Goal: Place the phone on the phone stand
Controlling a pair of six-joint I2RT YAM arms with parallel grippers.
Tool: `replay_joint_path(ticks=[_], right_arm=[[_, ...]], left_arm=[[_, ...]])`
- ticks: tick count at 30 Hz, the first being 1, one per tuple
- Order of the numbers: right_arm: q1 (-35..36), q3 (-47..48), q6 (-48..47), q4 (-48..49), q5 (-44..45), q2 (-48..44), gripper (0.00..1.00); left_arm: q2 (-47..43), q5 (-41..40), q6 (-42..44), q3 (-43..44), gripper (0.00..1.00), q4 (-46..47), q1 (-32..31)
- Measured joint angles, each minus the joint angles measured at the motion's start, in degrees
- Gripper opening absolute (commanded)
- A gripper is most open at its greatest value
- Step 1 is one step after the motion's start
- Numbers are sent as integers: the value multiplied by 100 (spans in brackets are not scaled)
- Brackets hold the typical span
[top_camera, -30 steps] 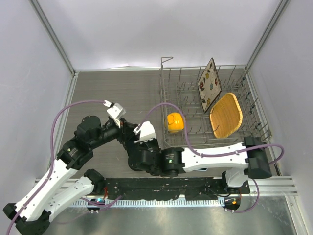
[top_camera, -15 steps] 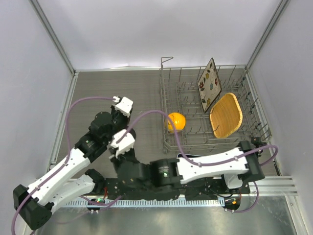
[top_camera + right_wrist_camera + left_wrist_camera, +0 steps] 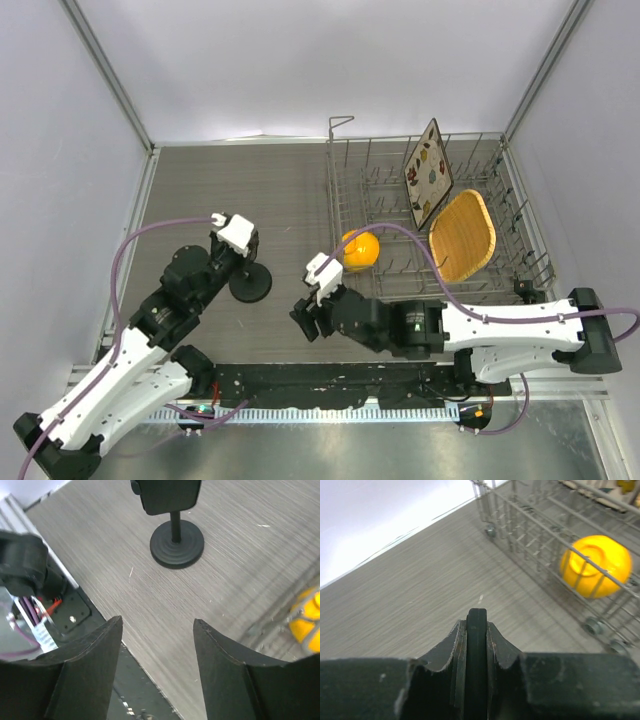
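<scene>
Left wrist view is showing the left claw point(image 3: 476, 642) clenching the thin black head of the phone point(image 3: 477, 617) stand edge-on. Right wrist view is showing it at the top of the phone stand point(image 3: 177, 542) post above the table point(image 3: 240, 565), with the right claw point(image 3: 157, 630) hanging released and empty nearby.

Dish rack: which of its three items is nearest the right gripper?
The yellow bowl, at the rack's left edge; the wooden plate and patterned plate sit farther right.

the black round-footed phone stand point(image 3: 177, 544) loses its top at the right wrist view's upper edge, the blurred yellow plastic bowl point(image 3: 308, 621) its right side. from above the left gripper point(image 3: 246, 258) hides the stand's head, and the thin black slab point(image 3: 476, 650) it pinches is that head.
</scene>
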Motion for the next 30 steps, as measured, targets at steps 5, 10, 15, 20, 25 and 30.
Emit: replay_joint_path(ticks=[5,10,15,20,25,30], right_arm=[[-1316,-142,-1093,363,-2487,-20,79],[-2306,334,-1963,686,-4343,271,79],[-2830,361,-2559,901,-5477,459,69],[-2962,422,-3005,944,-6205,743,59],[-2970,664,-3222,916,-6688,1117,48],[-2970,745,-3287,901,-6985,1241,52]], left_arm=[[-476,817,-243,79,0,-629,4],[-715,1950,-361,79,0,-837,11],[-708,2918,-376,79,0,-837,9],[-640,3580,-317,136,0,-916,11],[-560,4022,-271,304,0,-1049,9],[-538,4179,-317,339,0,-1051,20]])
